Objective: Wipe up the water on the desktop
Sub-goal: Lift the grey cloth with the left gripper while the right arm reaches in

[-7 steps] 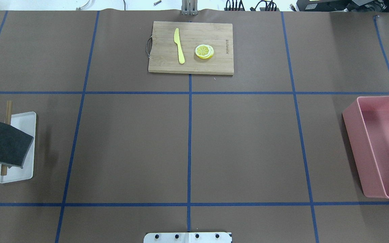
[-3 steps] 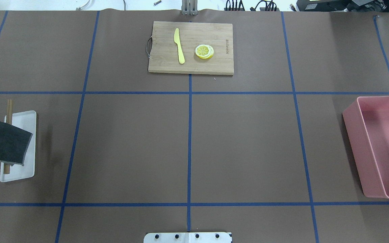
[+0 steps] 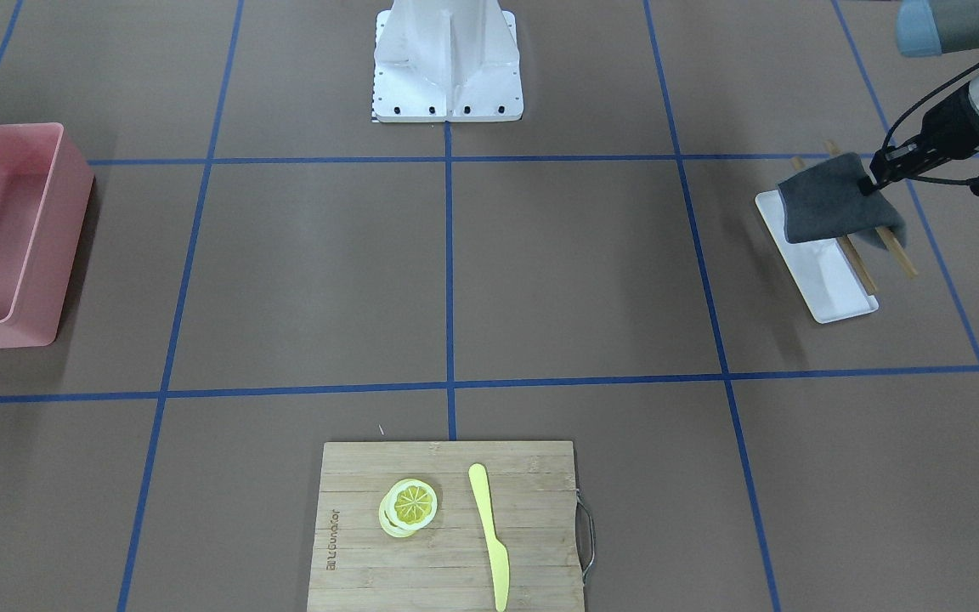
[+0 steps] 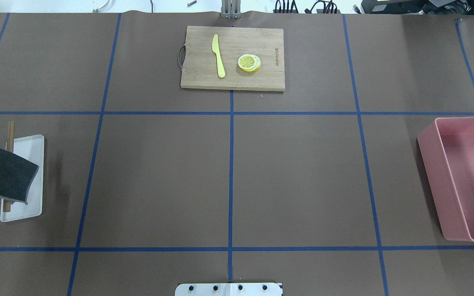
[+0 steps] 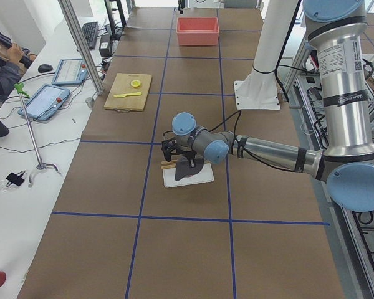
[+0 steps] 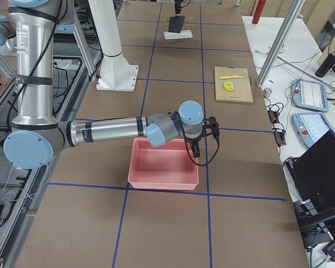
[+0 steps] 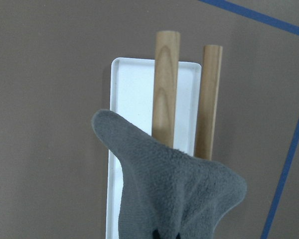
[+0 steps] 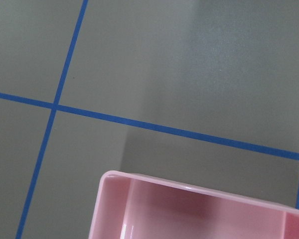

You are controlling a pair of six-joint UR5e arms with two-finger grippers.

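Note:
The desktop [image 4: 159,176] is brown with a blue tape grid, and no water shows on it. My left gripper [image 3: 870,180] is shut on a dark grey cloth [image 3: 825,204] at the table's far left. It holds the cloth draped just above a white tray [image 3: 834,280] and two wooden rods [image 7: 165,84]. The cloth [image 7: 174,189] hangs over the tray's near end in the left wrist view. My right gripper [image 6: 197,149] hovers at the far edge of the pink bin [image 6: 162,176]. I cannot tell whether it is open or shut.
A bamboo cutting board [image 4: 261,78] at the back centre carries a yellow knife [image 4: 218,55] and lemon slices [image 4: 248,62]. The pink bin [image 4: 430,164] stands at the right edge. The robot's base plate [image 3: 447,106] is at the near centre.
My left gripper and the grey cloth have risen slightly. Nothing else has moved.

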